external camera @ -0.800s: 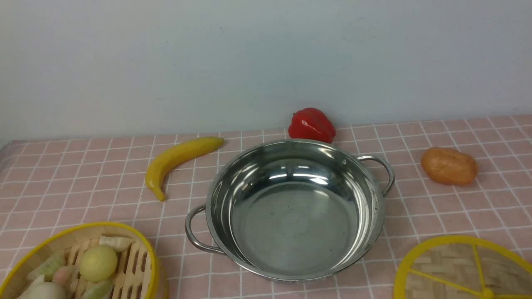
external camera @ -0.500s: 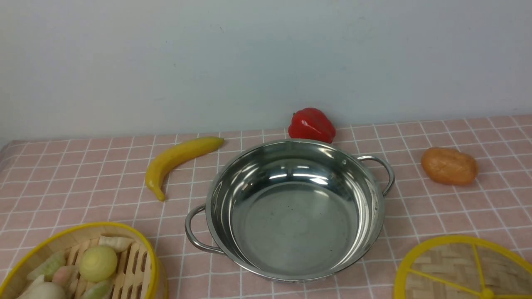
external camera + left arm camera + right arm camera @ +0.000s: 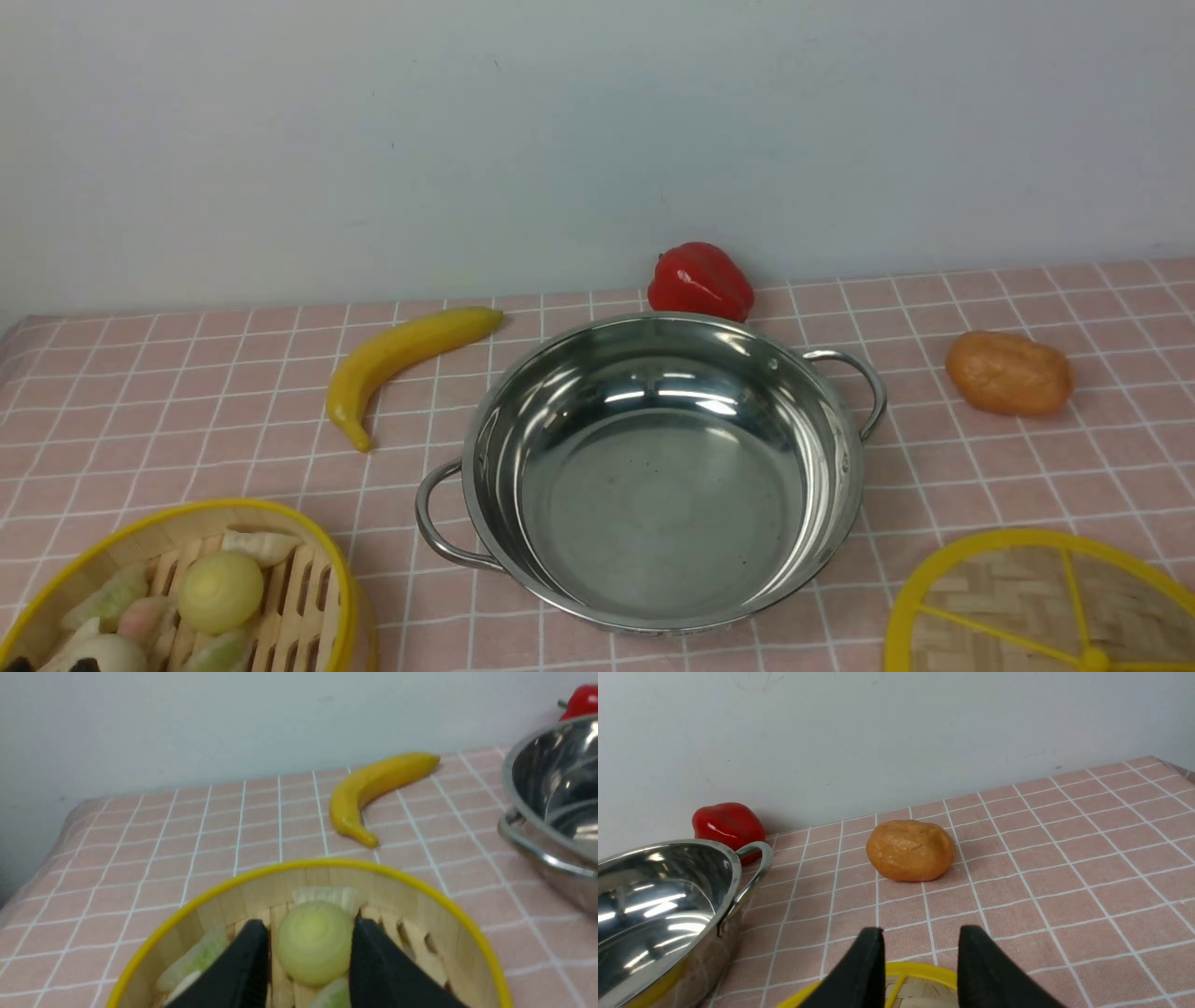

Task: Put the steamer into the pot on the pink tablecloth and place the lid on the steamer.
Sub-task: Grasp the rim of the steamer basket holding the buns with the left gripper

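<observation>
Nothing is lifted yet: the left gripper point(image 3: 309, 933) hangs with jaws spread just above the steamer point(image 3: 411, 896), the pot point(image 3: 653, 495) off to its right, and the right gripper point(image 3: 920, 933) is likewise spread over the lid point(image 3: 920, 970), so next, I'd say, the left must pinch the steamer's wall.

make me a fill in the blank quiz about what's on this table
1. The pot on the pink tablecloth is ____ inside.
2. The steamer sits to the pot's ____, and the lid sits on the opposite side.
3. The yellow fruit beside the pot is a ____.
4. Behind the pot sits a red ____.
Missing words: empty; left; banana; pepper.
</observation>
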`<state>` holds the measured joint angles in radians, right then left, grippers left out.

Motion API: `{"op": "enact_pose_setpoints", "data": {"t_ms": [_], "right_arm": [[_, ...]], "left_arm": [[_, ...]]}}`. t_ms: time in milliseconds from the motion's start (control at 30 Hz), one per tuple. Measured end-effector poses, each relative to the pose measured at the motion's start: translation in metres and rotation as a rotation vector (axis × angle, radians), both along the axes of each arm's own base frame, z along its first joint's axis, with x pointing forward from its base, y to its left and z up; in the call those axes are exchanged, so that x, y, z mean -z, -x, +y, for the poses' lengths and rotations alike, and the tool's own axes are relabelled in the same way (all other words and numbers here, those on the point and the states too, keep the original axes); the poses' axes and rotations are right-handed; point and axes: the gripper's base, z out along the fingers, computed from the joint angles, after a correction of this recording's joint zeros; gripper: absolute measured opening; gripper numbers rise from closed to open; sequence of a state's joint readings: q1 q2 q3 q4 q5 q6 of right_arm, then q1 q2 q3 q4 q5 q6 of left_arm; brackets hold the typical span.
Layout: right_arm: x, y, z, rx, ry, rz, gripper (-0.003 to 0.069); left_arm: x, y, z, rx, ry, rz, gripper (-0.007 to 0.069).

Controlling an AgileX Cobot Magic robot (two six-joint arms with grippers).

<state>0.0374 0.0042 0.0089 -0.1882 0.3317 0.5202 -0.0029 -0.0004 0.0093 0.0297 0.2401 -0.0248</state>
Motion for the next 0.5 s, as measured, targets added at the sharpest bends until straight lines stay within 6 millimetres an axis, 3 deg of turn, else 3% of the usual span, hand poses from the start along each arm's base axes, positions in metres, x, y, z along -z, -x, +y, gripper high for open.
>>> {"op": "enact_pose_setpoints", "data": {"t_ms": [200,500], "right_arm": [[0.0,0.0,0.0,0.0,0.0,0.0,0.024],[0.0,0.0,0.0,0.0,0.0,0.0,0.024]], "left_arm": [[-0.018,-0.001,-0.001,-0.003,0.232,-0.198,0.0243],[-0.038,0.002,0.001,-0.003,0.251,-0.422,0.0243]]}}
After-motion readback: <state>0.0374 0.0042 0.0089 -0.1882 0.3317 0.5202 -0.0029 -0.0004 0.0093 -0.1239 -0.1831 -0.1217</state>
